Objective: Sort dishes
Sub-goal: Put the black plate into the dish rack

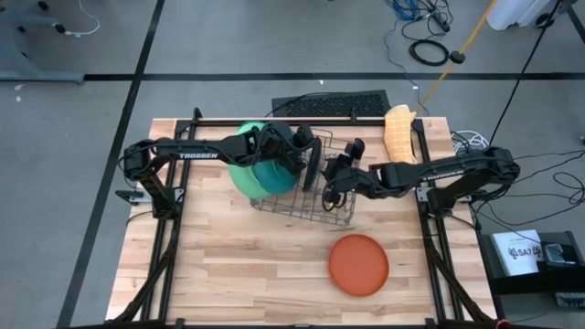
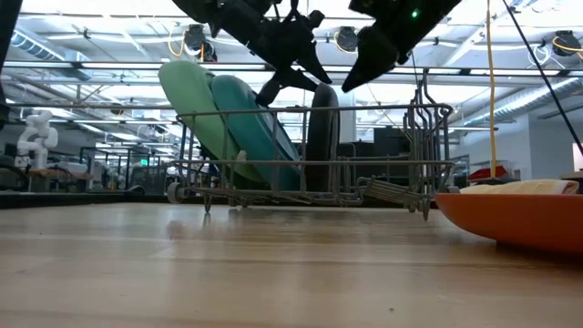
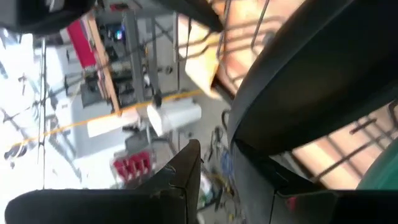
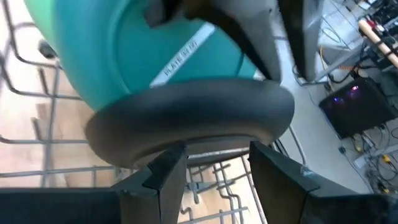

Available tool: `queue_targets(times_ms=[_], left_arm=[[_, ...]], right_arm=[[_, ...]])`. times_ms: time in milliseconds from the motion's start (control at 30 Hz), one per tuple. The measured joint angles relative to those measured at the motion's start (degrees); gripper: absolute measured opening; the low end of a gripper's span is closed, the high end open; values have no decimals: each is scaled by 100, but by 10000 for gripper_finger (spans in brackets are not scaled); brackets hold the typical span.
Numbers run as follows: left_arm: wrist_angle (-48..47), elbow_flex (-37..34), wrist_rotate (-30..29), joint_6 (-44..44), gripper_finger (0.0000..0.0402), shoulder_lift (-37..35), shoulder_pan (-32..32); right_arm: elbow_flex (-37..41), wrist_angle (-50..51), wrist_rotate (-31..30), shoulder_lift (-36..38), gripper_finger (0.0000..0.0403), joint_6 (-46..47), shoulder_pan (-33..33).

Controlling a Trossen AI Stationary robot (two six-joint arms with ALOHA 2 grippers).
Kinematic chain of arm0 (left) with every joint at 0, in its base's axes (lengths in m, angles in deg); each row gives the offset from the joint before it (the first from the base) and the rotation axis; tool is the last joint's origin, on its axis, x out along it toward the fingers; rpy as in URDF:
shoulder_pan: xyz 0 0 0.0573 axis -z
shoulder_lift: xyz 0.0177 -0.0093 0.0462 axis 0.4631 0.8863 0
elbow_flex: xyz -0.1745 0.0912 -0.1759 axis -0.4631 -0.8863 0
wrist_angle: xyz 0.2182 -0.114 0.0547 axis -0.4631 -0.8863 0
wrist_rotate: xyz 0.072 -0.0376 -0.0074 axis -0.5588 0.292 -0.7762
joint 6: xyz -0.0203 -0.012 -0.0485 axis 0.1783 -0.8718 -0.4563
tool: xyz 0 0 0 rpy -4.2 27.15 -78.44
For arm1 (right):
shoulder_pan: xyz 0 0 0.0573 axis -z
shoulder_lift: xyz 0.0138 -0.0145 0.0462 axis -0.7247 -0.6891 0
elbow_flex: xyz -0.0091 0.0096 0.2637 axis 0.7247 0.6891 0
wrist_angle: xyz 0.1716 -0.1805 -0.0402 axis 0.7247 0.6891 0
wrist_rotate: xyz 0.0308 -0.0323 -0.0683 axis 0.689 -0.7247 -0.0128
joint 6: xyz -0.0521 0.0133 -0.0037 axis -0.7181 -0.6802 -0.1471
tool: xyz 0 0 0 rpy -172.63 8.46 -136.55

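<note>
Black plate stands on edge in the wire rack slot; left gripper fingers part-spread around its rim, right gripper spread beside it.

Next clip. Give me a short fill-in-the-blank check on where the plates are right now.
1. The orange-red plate lies flat on the ___, outside the wire rack.
2. In the wire rack, ___ plates stand on edge.
3. The dark plate stands next to the ___ one, and the light-green plate is on the far side of that.

Missing words: table; three; teal
</note>
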Motion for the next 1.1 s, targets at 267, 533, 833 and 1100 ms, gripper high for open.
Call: queue_targets(times_ms=[267, 533, 833, 1100], left_arm=[[233, 0, -1112, 39, 94, -2, 100], [278, 0, -1896, 179, 94, -50, 144], [716, -2, -2584, 546, 94, -533, 386], [790, -2, -2363, -201, 94, -1121, 873]], right_arm=[[0, -257, 147, -275, 166, -27, 165], [0, -532, 148, -388, 166, -68, 250], [0, -988, 150, -446, 166, -224, 581], [0, -1905, 604, -810, 166, -639, 783]])
